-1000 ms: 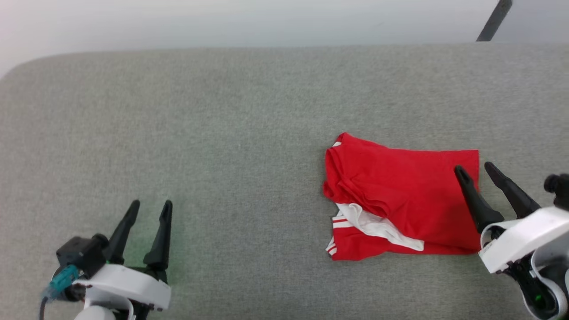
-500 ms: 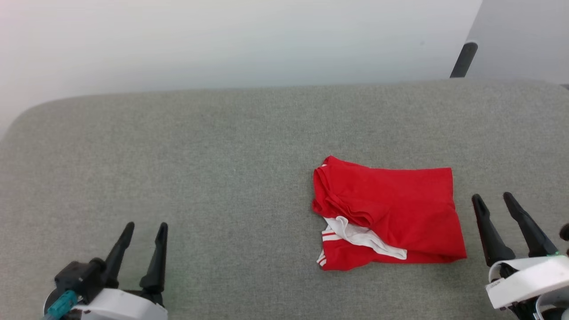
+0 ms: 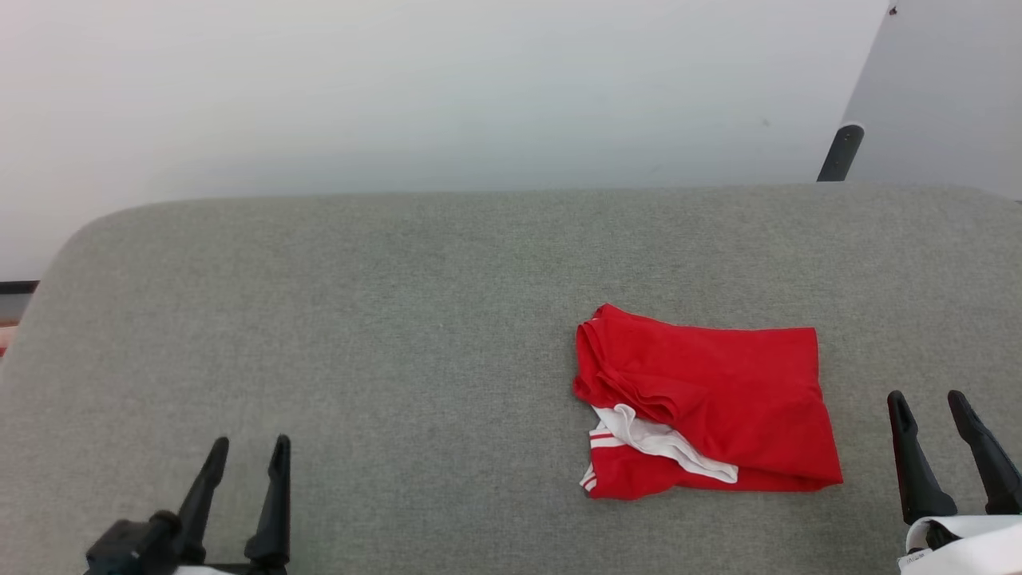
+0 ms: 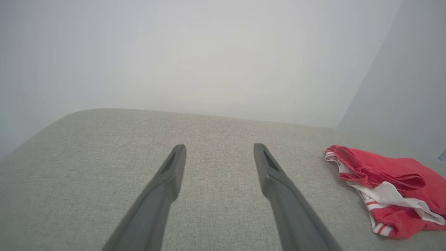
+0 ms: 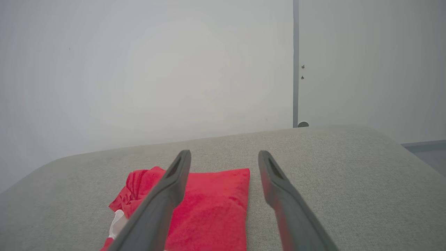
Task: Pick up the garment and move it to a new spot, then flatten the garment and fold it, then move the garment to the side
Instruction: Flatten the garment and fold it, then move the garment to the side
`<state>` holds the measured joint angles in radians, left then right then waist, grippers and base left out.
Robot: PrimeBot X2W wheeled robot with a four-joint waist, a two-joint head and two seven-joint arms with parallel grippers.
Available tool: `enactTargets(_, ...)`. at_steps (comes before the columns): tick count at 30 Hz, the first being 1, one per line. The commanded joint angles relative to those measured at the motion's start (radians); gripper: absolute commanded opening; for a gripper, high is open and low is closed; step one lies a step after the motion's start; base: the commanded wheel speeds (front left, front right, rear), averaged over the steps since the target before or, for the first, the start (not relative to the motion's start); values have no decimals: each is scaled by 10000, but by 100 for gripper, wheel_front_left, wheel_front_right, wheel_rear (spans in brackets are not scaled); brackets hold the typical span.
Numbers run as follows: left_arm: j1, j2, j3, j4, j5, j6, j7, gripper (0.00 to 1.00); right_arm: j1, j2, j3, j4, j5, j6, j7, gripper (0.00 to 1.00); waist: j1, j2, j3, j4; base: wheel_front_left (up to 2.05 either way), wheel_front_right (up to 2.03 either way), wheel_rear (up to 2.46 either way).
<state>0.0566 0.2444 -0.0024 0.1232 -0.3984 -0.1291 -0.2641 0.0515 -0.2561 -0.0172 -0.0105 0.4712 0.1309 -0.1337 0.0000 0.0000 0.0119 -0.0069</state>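
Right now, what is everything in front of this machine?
garment: one, red with a white striped sleeve poking out, folded, right of centre on the cushion
cushion: one, grey fabric, across the foreground
wall: one, white, behind the cushion
post: one, dark, far right at the cushion's back edge
left claw: one, dark, open, empty, lower left
right claw: one, dark, open, empty, lower right beside the garment

The head view's bottom edge cuts off our left gripper (image 3: 251, 439) and right gripper (image 3: 926, 395) below their long dark fingers. In our right wrist view one finger hides part of the folded red-and-white fabric shirt (image 5: 212, 205), which the bottom edge also crops.
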Motion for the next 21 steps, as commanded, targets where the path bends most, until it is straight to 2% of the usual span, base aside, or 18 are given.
enactTargets(1, 204, -62, 68, -108, 167, -22, 10, 100, 145, 49, -70, -82, -148, -4, -94, 100, 0, 0, -18, 47, 0, 0, 0)
enactTargets(21, 344, -81, 108, -212, 439, -22, 10, 100, 304, 474, -248, -218, -437, -4, -158, 100, 0, 0, 253, 112, 0, 0, 0)
